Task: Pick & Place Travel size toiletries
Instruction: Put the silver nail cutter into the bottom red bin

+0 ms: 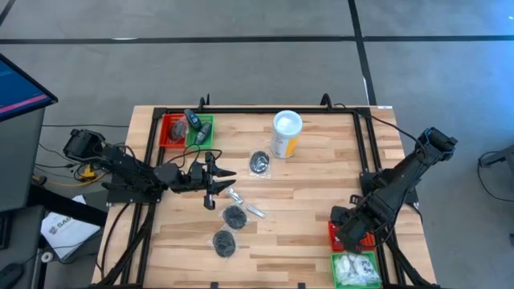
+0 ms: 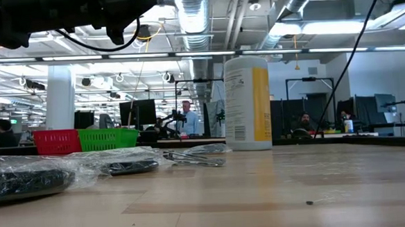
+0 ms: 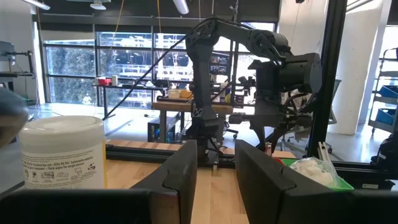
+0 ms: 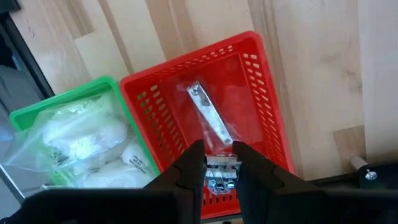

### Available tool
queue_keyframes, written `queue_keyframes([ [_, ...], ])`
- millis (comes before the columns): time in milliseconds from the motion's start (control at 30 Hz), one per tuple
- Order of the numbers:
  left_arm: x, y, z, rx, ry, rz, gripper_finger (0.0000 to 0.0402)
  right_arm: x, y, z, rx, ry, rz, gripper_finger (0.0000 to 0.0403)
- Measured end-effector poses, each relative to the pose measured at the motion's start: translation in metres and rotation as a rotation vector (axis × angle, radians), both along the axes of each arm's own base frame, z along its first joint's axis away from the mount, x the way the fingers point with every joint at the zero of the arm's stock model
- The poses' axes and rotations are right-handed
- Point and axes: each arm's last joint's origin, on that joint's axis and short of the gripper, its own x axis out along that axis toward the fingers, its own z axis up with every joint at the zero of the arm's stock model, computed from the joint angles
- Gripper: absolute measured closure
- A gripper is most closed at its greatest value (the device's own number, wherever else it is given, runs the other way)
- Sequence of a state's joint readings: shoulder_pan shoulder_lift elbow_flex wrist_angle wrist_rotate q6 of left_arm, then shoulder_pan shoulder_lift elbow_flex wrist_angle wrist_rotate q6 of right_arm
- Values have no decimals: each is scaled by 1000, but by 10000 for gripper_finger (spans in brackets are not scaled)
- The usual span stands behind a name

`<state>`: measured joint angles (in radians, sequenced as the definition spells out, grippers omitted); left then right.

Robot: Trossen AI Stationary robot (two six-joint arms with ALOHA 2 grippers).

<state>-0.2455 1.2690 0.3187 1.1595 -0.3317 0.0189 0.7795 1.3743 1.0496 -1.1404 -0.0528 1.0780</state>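
Right hand (image 4: 214, 163) over red basket (image 4: 264, 99), silvery item (image 4: 210, 121) perhaps diagonal

Both arms are dark, near-black, built of tubular links joined by rounded cylindrical joint housings; the left arm (image 1: 128, 170) carries a blocky black housing at its base end, with black and yellow cables beside it; the right arm (image 1: 401, 181) ends outward in a similar black rounded housing; each gripper has two flat, matte-black fingers (image 3: 180, 180) with squared edges; a small bolt (image 4: 370, 175) shows on the frame nearby.
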Motion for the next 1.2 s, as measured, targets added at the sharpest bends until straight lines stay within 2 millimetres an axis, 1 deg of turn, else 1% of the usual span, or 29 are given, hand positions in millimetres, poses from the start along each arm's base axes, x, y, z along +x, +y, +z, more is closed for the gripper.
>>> queue_keyframes([
  [467,0,0,0,0,0,0,302,0,0,0,3,-2,-23,337],
  [867,0,0,0,1,2,0,302,0,0,0,1,-1,-17,256],
  [1033,0,0,-2,6,23,0,302,0,0,0,0,-3,-12,239],
  [1200,1,-1,-4,16,43,-27,302,2,-1,0,-52,-57,15,234],
])
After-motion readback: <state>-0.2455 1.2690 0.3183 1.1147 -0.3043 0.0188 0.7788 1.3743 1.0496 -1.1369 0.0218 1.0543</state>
